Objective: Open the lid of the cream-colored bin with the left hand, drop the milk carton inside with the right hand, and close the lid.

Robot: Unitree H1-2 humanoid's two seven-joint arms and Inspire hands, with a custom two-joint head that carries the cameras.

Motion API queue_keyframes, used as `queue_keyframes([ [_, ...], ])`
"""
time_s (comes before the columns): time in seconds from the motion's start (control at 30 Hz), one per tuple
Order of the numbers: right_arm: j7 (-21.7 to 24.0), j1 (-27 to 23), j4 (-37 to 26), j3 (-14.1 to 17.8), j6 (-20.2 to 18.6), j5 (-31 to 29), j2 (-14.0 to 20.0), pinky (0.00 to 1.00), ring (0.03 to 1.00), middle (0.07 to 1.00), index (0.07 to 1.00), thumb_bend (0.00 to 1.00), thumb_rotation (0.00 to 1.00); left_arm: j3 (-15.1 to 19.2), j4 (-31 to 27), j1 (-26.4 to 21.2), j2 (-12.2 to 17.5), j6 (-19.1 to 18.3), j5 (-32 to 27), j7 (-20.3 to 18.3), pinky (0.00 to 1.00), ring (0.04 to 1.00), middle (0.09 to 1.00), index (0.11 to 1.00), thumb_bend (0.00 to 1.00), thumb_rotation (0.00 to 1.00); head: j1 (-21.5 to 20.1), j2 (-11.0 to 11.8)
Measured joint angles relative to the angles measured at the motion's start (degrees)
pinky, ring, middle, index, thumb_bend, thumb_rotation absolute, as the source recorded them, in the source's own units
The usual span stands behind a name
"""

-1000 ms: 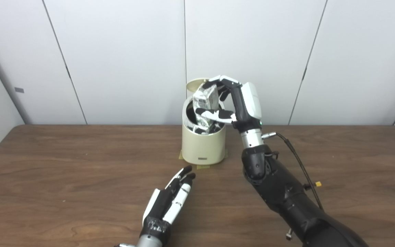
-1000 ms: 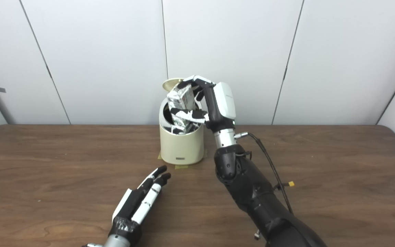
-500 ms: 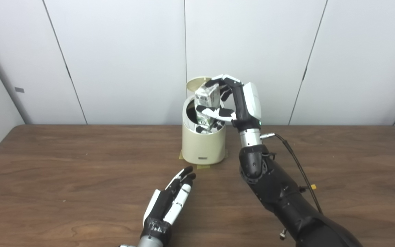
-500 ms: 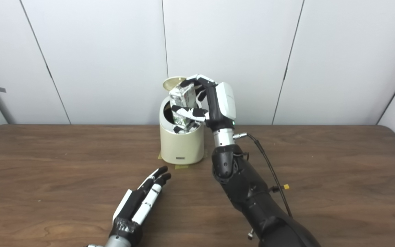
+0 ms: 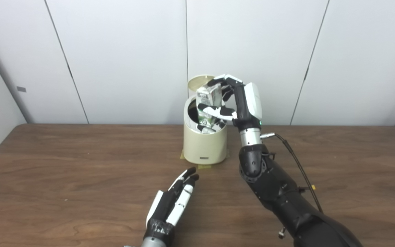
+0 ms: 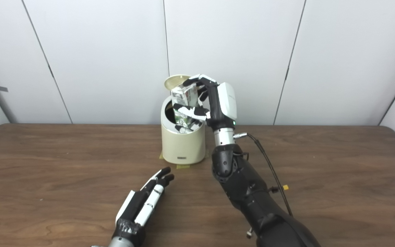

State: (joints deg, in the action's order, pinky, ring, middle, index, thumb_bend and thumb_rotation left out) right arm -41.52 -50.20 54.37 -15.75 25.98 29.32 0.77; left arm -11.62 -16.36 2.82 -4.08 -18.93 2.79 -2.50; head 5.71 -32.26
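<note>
My right hand (image 5: 233, 103) fingers (image 5: 218, 112) clamp the milk carton (image 5: 208, 103), its base between them inside the cream bin (image 5: 204, 144), lid (image 5: 199, 81) up behind. Left hand (image 5: 175, 202) above desk (image 5: 63, 171), fingers straight, holding nothing, clear for the drop.

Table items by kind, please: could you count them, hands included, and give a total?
Bin, cream-colored, lid open: 1
Milk carton, held over the bin's mouth: 1
Robot hands: 2, the left hand open, the right hand shut on the carton
Total: 4

Right hand (image 5: 233, 103) is raised on an upright forearm, fingers curled closed. Left hand (image 5: 173, 202) is held above the desk, fingers extended.
</note>
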Motion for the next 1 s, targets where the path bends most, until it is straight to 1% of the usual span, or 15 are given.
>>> queue_keyframes([
  [0.17, 0.0, 0.0, -0.1, 0.0, 0.0, 0.0, -0.2, 0.3, 0.411, 0.527, 0.519, 0.49, 0.0, 0.0, 0.0, 0.0, 0.0, 0.0, 0.1, 0.0, 1.0, 0.965, 0.909, 0.923, 0.4, 0.76, -0.1, 0.1],
  [0.37, -0.3, 0.0, -0.1, -0.1, 0.0, 0.1, -0.3, 0.29, 0.415, 0.532, 0.516, 0.49, 0.0, 0.0, 0.0, 0.0, 0.0, 0.0, 0.1, 0.0, 1.0, 0.969, 0.907, 0.924, 0.39, 0.75, -0.2, 0.1],
  [0.6, -0.9, 0.0, -0.1, -0.4, 0.0, 0.5, -0.3, 0.31, 0.414, 0.509, 0.5, 0.5, 0.0, 0.0, 0.0, 0.0, 0.0, 0.0, 0.1, 0.0, 1.0, 0.968, 0.905, 0.925, 0.38, 0.73, -0.3, 0.1],
  [0.67, -1.0, 0.0, -0.1, -0.4, 0.0, 0.5, -0.3, 0.32, 0.415, 0.506, 0.497, 0.5, 0.0, 0.0, 0.1, 0.0, 0.0, 0.0, 0.1, 0.0, 1.0, 0.97, 0.908, 0.928, 0.35, 0.73, -0.3, 0.1],
  [0.87, -1.2, 0.2, -0.5, -0.4, 0.0, 0.3, -0.3, 0.31, 0.413, 0.515, 0.508, 0.5, 0.0, 0.1, 0.2, -0.1, 0.0, 0.1, 0.1, 0.0, 1.0, 0.971, 0.913, 0.93, 0.33, 0.72, -0.4, 0.3],
  [1.0, -1.4, 0.3, -1.1, -0.6, 0.0, 0.0, -0.2, 0.31, 0.416, 0.519, 0.512, 0.5, 0.0, 0.1, 0.5, -0.1, 0.0, 0.6, 0.1, 0.0, 1.0, 0.965, 0.912, 0.928, 0.33, 0.71, -0.4, 0.4],
])
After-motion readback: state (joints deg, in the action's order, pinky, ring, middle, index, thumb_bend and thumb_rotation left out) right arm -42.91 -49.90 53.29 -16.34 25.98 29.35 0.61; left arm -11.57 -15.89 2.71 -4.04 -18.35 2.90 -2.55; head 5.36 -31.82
